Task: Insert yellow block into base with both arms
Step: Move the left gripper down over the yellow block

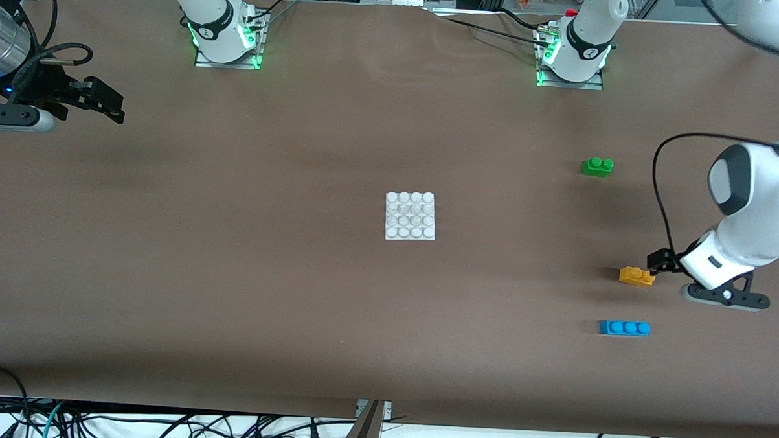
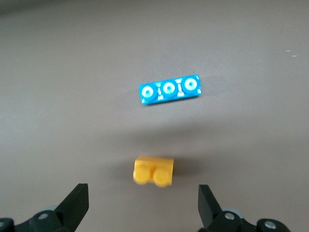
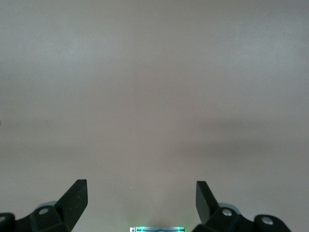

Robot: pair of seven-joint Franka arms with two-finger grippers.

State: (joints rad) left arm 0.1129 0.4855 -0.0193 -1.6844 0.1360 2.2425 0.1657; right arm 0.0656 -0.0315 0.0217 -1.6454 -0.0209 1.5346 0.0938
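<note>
Brown desk (image 1: 232, 272) holds everything; nothing's inserted yet. Your left hand (image 2: 144, 205) hangs spread wide high over the yellow block (image 1: 637, 276), not gripping. The base (image 1: 410, 216) sits well apart from it, bare. Your right hand (image 3: 141, 200) waits, wide and empty.

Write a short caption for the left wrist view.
Open left gripper above the yellow block, blue brick nearby.

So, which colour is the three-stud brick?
Blue; the three-stud brick shows best in the left wrist view.
</note>
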